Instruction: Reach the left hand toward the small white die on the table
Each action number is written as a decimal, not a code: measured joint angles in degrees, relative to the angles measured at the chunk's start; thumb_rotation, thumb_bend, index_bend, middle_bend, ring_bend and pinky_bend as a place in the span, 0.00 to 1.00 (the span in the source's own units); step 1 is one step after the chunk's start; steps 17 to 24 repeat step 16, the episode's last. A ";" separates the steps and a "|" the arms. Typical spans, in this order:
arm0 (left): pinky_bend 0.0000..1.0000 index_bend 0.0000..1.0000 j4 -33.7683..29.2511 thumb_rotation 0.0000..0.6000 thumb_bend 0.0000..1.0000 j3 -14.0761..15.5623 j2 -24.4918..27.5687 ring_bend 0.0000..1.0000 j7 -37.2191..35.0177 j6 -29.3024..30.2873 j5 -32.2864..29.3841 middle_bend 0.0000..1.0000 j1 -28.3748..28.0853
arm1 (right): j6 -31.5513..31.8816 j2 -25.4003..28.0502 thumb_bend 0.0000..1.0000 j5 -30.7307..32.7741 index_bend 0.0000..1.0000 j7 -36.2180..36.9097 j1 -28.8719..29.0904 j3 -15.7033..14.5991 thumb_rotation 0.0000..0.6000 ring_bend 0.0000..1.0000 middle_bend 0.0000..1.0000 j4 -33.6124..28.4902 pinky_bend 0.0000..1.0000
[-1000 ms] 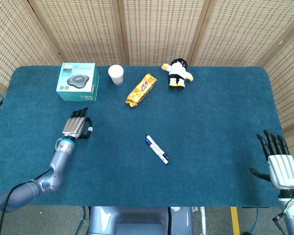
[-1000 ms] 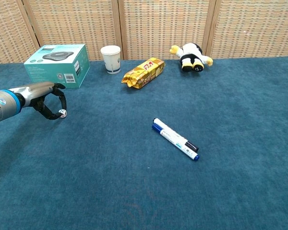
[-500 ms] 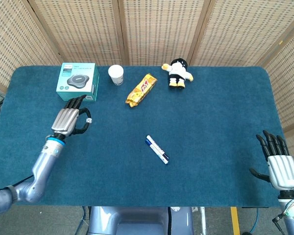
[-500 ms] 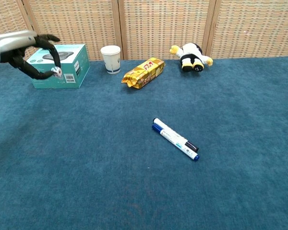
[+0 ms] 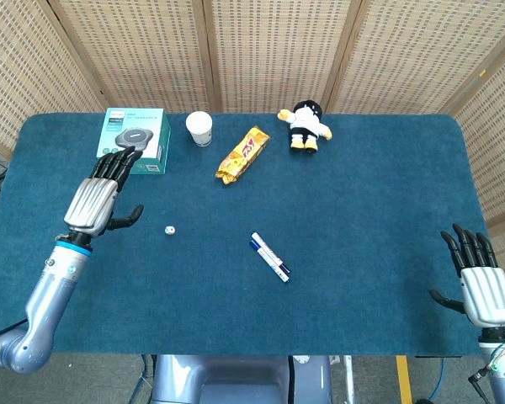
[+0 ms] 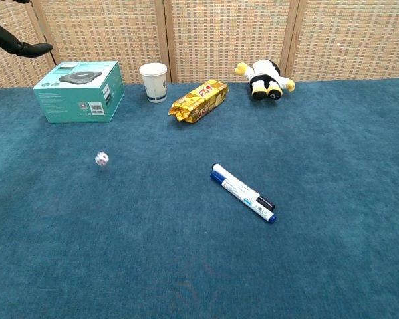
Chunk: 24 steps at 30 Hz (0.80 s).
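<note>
The small white die (image 5: 170, 230) lies alone on the blue table cloth, seen in the chest view as the die (image 6: 102, 159) left of centre. My left hand (image 5: 98, 197) is raised to the left of it, fingers spread and holding nothing; only its dark fingertips (image 6: 13, 45) show at the chest view's top left corner. My right hand (image 5: 478, 281) hovers open at the table's near right edge, far from the die.
A teal box (image 5: 134, 139), a white paper cup (image 5: 199, 128), a yellow snack pack (image 5: 242, 154) and a plush toy (image 5: 305, 125) line the back. Two markers (image 5: 270, 257) lie mid-table.
My left hand lifted with the die pinched, then opened and rose further. The die has left the hand and now sits on the cloth to its right. The right hand stayed put.
</note>
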 measured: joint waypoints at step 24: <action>0.00 0.00 5.63 1.00 0.00 8.37 3.36 0.00 -8.59 15.03 12.46 0.00 13.94 | 0.28 0.29 0.00 0.02 0.00 0.48 -0.14 0.08 1.00 0.00 0.00 -0.28 0.00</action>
